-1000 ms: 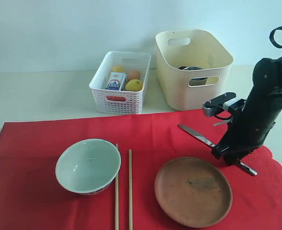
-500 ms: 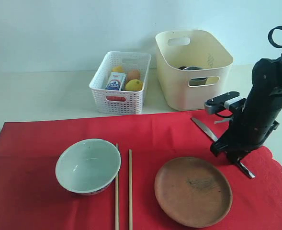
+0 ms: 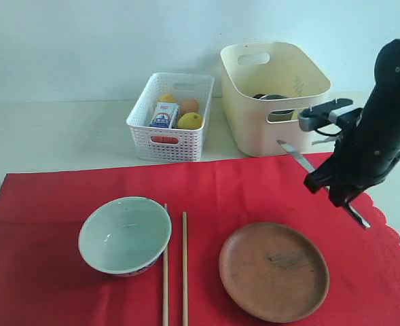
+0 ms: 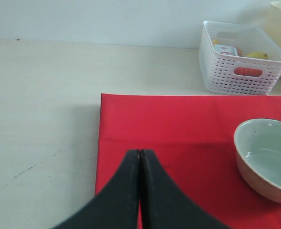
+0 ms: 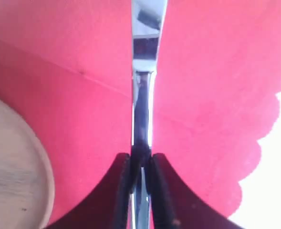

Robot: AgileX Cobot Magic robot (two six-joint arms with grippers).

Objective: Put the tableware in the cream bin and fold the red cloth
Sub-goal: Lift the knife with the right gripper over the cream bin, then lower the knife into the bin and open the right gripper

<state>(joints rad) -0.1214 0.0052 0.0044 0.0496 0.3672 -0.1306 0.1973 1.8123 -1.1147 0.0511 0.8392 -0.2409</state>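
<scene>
My right gripper (image 3: 337,193) (image 5: 140,160) is shut on the metal knife (image 3: 296,157) (image 5: 142,90) and holds it in the air over the red cloth (image 3: 240,190), blade towards the cream bin (image 3: 254,129). A dark metal item (image 3: 273,98) lies inside that bin. On the cloth rest the pale green bowl (image 3: 125,234) (image 4: 264,152), two chopsticks (image 3: 184,272) and the brown plate (image 3: 274,270) (image 5: 11,176). My left gripper (image 4: 140,153) is shut on nothing above the cloth's left edge (image 4: 130,124). No wooden spoon is in view.
A white lattice basket (image 3: 160,139) (image 4: 226,81) with food stands left of the cream bin, behind the cloth. Bare tabletop (image 4: 40,109) lies left of and behind the cloth. The cloth's scalloped edge (image 3: 396,234) (image 5: 262,143) runs along the right.
The right gripper has risen almost straight up with the knife. The knife has left the cloth. Bowl, chopsticks and plate have not moved.
</scene>
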